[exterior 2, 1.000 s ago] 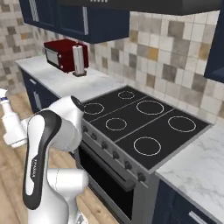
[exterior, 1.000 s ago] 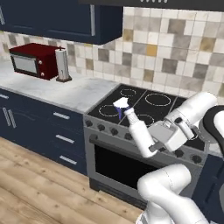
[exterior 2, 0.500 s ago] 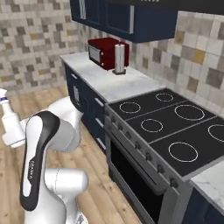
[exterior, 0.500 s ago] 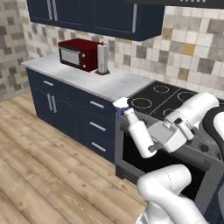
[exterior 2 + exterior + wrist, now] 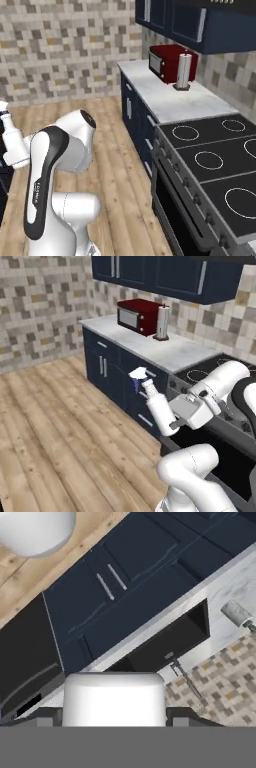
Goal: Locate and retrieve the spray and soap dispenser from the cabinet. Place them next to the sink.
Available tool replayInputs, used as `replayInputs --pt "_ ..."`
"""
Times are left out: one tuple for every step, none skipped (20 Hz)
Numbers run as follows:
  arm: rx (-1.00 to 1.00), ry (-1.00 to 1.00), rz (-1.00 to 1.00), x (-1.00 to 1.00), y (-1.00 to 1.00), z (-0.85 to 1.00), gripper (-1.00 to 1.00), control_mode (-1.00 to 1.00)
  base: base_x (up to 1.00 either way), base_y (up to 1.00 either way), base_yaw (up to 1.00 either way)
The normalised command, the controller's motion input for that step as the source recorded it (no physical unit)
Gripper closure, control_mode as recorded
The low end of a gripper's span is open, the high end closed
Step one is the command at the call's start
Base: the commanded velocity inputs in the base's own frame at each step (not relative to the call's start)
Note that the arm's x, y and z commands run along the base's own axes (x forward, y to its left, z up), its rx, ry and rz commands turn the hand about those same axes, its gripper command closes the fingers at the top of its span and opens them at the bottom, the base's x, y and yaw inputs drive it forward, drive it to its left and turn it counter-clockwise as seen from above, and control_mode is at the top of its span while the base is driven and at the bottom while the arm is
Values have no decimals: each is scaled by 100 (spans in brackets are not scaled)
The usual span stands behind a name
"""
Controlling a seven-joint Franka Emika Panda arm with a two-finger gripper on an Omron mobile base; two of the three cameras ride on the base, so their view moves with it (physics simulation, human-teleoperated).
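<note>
My tool (image 5: 172, 418) pinches the slim white plastic spray bottle with its pale blue trigger nozzle (image 5: 152, 398) above the wooden floor (image 5: 55, 426), near the navy drawers (image 5: 107, 368).

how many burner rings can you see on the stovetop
4 in the right base view: one at the back left, one at the back right, one in the middle, one at the front. A fifth is cut off at the picture's right edge, so more may be hidden.

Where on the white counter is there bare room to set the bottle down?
Free: the counter between paper towel roll and stovetop, and its front strip before the microwave. Crowded: the back, where microwave and roll stand close together.
</note>
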Motion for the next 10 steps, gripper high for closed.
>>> replayInputs --pt "0 0 0 0 0 0 100 100 10 24 44" --pt "0 0 0 0 0 0 100 100 10 24 44" --pt "0 0 0 0 0 0 100 100 8 25 44" --pt "0 0 0 0 0 0 100 100 3 21 45" --pt "0 0 0 0 0 0 100 100 0 19 45" --pt "0 0 0 0 0 0 100 100 0 20 45" --pt "0 0 0 0 0 0 100 100 0 19 45" --pt "0 0 0 0 0 0 100 100 0 19 45" --pt "0 0 0 0 0 0 100 100 0 17 46" --pt "0 0 0 0 0 0 100 100 0 11 48"
